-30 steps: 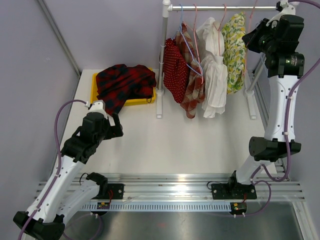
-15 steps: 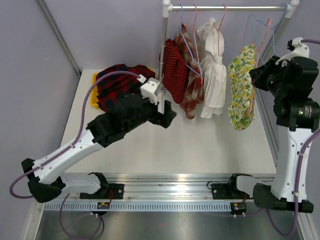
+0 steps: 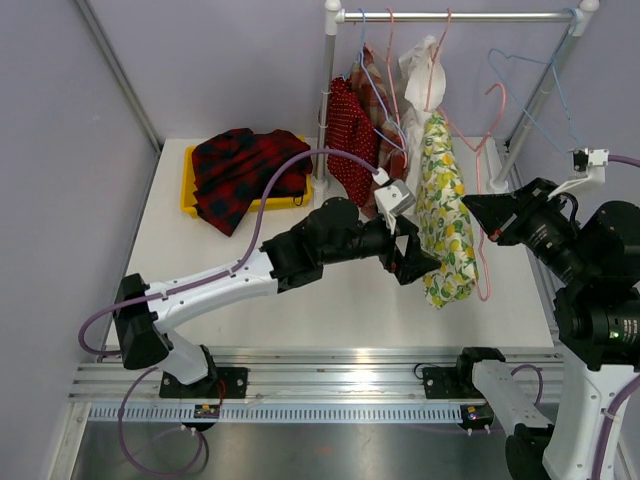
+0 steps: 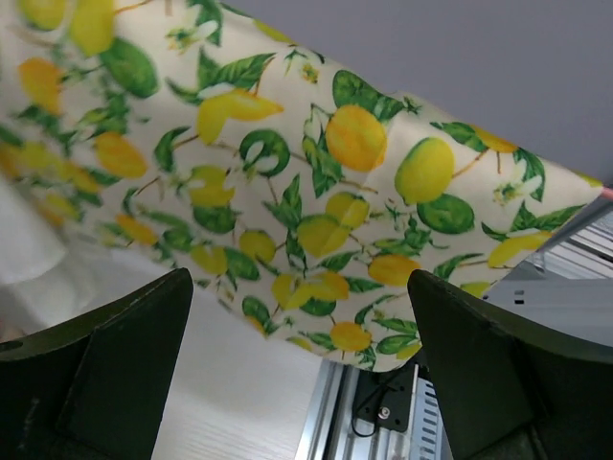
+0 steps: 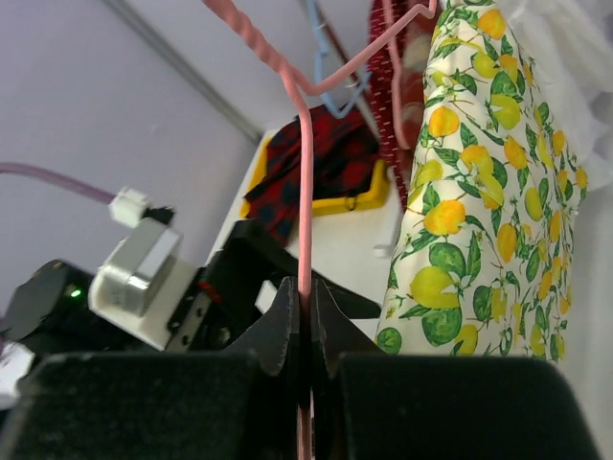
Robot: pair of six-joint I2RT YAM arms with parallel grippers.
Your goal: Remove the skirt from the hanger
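The tray [image 3: 187, 190] in the far left corner holds a plaid cloth [image 3: 245, 165]. The skirt [image 3: 443, 235] hangs on a hanger [image 5: 304, 192] over the table's [image 3: 300, 305] right half. The right wrist view shows the right gripper [image 5: 303, 297] pinching the hanger. The left gripper [image 4: 297, 311] is open.

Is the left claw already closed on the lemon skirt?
No, the left claw is wide open, its fingers apart in front of the lemon skirt.
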